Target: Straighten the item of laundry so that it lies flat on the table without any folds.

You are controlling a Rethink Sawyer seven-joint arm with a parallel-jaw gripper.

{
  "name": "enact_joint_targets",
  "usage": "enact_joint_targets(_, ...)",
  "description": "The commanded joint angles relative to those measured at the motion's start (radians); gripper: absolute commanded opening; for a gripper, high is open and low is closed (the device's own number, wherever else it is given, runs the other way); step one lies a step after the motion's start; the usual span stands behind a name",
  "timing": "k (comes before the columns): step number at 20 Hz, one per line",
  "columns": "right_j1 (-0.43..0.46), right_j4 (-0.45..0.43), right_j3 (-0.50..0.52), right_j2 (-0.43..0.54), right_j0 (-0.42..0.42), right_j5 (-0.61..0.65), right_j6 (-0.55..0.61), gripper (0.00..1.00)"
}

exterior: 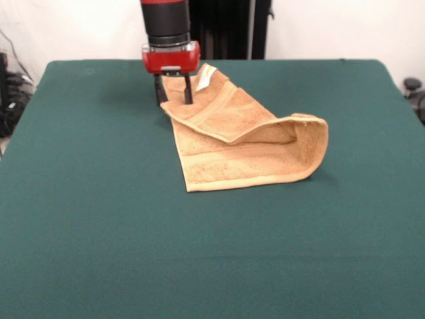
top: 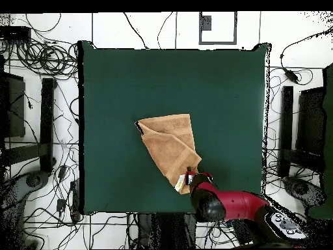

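The orange-tan towel [exterior: 246, 143] lies on the dark green table [exterior: 99, 199], right of centre toward the robot's side. It is folded over on itself, with one layer lying diagonally across the other and a curled-up fold standing at its right end. Its white tag [exterior: 206, 75] shows at the far corner. My gripper [exterior: 174, 93] is down at that far corner, open, with its two black fingers [exterior: 160, 91] astride the towel's edge. In the overhead view the towel [top: 170, 144] runs toward the gripper [top: 190, 174] near the table's [top: 130, 78] bottom edge.
Wide green felt surrounds the towel on the left and near sides in the front view. In the overhead view, cables [top: 39, 58] and black equipment [top: 47, 117] lie on the floor round the table. A dark stand [exterior: 229, 26] is behind the robot.
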Motion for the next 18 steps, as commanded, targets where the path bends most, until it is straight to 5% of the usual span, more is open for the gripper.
enact_joint_targets(1, 0.048, -0.008, -0.147, 0.093, 0.048, 0.124, 0.011, 1.00)
enact_joint_targets(18, -0.078, 0.019, -0.109, 0.135, 0.047, 0.262, -0.001, 1.00)
